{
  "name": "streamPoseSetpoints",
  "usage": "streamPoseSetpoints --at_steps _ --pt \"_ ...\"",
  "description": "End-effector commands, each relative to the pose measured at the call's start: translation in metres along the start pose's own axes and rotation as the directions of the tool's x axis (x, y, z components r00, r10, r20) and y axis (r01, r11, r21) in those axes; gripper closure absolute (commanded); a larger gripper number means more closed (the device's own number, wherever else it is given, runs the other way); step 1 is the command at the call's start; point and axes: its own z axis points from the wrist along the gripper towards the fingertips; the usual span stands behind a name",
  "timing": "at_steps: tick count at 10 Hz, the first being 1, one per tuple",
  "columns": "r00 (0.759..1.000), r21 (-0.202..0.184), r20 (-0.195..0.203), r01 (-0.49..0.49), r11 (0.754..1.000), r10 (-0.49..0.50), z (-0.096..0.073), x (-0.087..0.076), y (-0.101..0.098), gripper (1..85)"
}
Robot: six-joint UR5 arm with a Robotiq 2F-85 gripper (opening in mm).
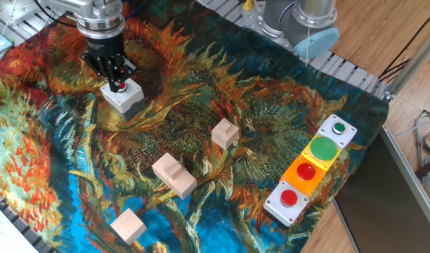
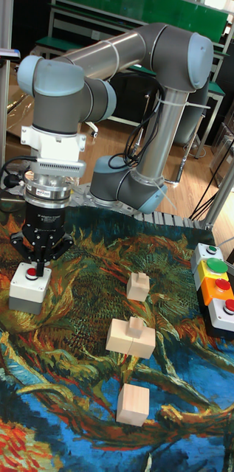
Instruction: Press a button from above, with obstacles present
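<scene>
The small red button (image 1: 121, 86) tops a lone light-grey box (image 1: 126, 98) at the far left of the painted cloth; it is also in the tall fixed view, as the button (image 2: 32, 273) on its box (image 2: 26, 293). My gripper (image 1: 116, 81) hangs straight above it, fingers shut together, tips right at the button's edge (image 2: 40, 266). I cannot tell if they touch it. The obstacles are three pale wooden blocks: a small one (image 1: 225, 133), a bigger one with a stub (image 1: 174, 175), and one near the front (image 1: 128, 225).
A joined row of button boxes (image 1: 310, 172) with yellow, orange and white housings lies at the right edge of the cloth. The arm's base (image 1: 303, 21) stands at the back. The table's edge runs along the right.
</scene>
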Motion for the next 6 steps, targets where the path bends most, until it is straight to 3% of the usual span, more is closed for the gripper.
streamPoseSetpoints --at_steps 1,6 --pt "1.000 -0.006 0.006 -0.007 1.000 0.007 -0.0023 -0.0020 0.0017 84.3" --pt "1.000 -0.026 0.007 -0.024 0.999 0.024 -0.0002 -0.0021 0.0048 84.3"
